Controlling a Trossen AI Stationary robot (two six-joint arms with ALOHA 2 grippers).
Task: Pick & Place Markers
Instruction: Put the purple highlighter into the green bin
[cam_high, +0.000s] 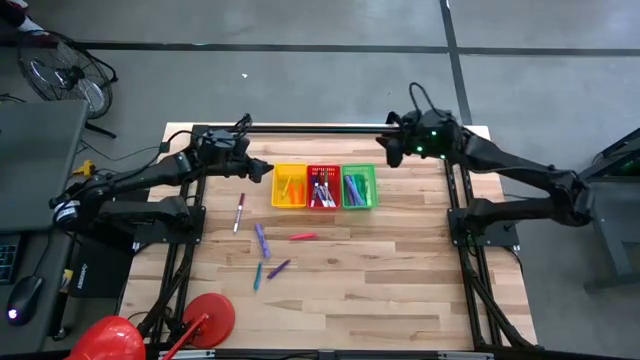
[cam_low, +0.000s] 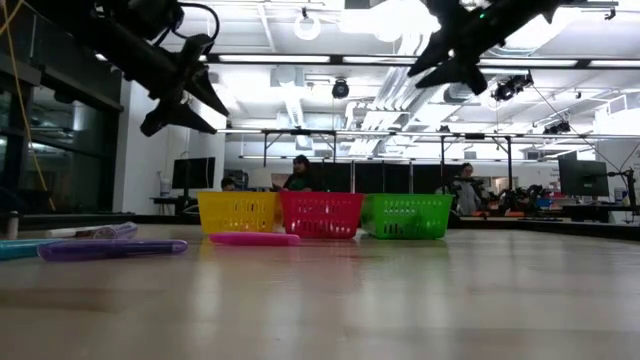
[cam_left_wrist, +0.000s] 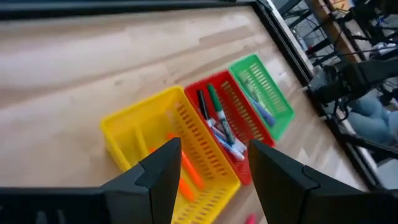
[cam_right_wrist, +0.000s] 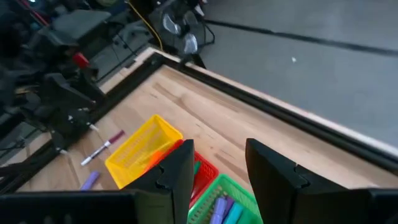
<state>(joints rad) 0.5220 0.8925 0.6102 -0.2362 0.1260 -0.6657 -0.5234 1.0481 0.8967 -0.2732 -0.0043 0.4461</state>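
A: Where are the markers (cam_high: 262, 243)?
B: Five lie loose on the table (cam_high: 400, 290), at about six to seven o'clock from the yellow basket (cam_high: 290, 187). The rest sit sorted in the yellow, red (cam_high: 322, 187) and green (cam_high: 358, 187) baskets.
A: Which arm is nearer the loose ones?
B: The left, I judge. The left gripper (cam_high: 262, 170) hovers just at nine o'clock of the yellow basket, fingers apart, holding nothing. The white marker (cam_high: 239, 212) lies at about seven o'clock from it, long axis running roughly twelve to six, slightly tilted.
A: And the right gripper (cam_high: 392, 150)?
B: High, at about one o'clock of the green basket, jaws parted and empty, well apart from the loose markers.
A: What does each view add?
B: The left wrist view shows the markers inside the red basket, yet misses most of the loose ones. The low view shows both grippers well above the table, and a pink marker (cam_low: 253, 239) lying crosswise before the baskets.
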